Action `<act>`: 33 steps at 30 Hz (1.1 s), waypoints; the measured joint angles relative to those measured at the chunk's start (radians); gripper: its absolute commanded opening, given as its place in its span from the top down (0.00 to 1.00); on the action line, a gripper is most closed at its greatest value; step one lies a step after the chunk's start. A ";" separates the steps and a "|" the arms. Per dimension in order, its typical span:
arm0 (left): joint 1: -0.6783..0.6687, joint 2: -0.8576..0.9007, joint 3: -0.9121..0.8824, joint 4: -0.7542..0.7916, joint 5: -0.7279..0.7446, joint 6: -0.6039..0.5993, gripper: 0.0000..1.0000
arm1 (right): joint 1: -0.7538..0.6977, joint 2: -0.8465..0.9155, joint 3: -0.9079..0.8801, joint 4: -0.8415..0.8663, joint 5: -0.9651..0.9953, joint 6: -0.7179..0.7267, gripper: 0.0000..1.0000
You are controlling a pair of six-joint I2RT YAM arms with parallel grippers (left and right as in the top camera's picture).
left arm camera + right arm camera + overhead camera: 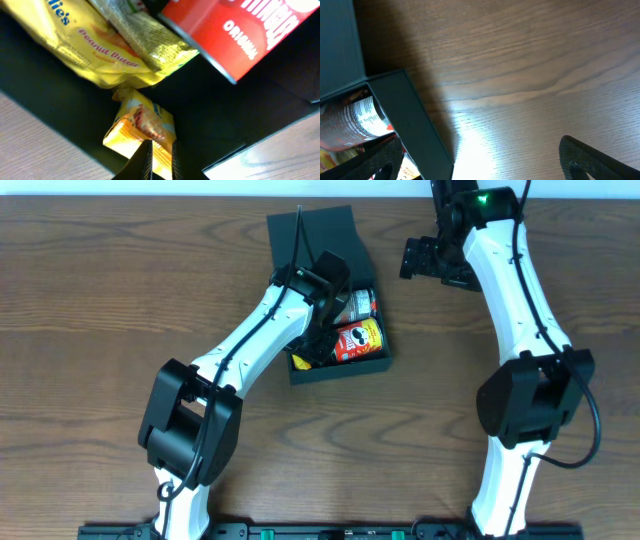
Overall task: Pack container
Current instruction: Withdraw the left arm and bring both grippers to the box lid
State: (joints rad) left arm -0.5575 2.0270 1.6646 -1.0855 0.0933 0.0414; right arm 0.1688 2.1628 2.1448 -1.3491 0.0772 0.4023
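Note:
The container (pixel 340 370) is a dark square box at the table's middle, with its flap lid (pixel 310 235) open toward the back. Inside lie a red Pringles can (pixel 358 340), a second can (pixel 360 305) and a yellow cracker pack (pixel 300 362). My left gripper (pixel 312 348) reaches into the box. In the left wrist view its fingers (pixel 159 150) are closed on the yellow cracker pack (pixel 142 125), beside a yellow peanut butter bag (pixel 75 45) and the red can (pixel 240 30). My right gripper (pixel 430 260) is open and empty over bare table, to the right of the box wall (pixel 410 120).
The table is dark wood (pixel 100 300). In the right wrist view, the wide-open fingers (pixel 480 165) frame lit table surface (pixel 520 100), with a can's label (pixel 365 117) showing inside the box at left.

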 measured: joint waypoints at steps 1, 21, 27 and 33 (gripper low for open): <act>0.000 0.000 0.000 -0.004 -0.004 -0.012 0.83 | 0.000 0.000 0.000 0.000 0.000 0.000 0.01; 0.024 -0.288 0.071 -0.025 -0.220 -0.077 0.42 | 0.000 -0.005 0.000 -0.077 -0.054 -0.042 0.08; 0.139 -0.460 0.102 -0.075 -0.377 -0.160 0.04 | 0.018 -0.065 -0.001 -0.150 -0.146 -0.140 0.08; 0.288 -0.441 0.103 -0.052 -0.387 -0.290 0.05 | 0.128 -0.089 -0.002 -0.077 -0.261 -0.216 0.08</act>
State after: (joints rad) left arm -0.2691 1.5856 1.7676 -1.1378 -0.2935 -0.2485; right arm 0.2970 2.0743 2.1429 -1.4258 -0.1841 0.1864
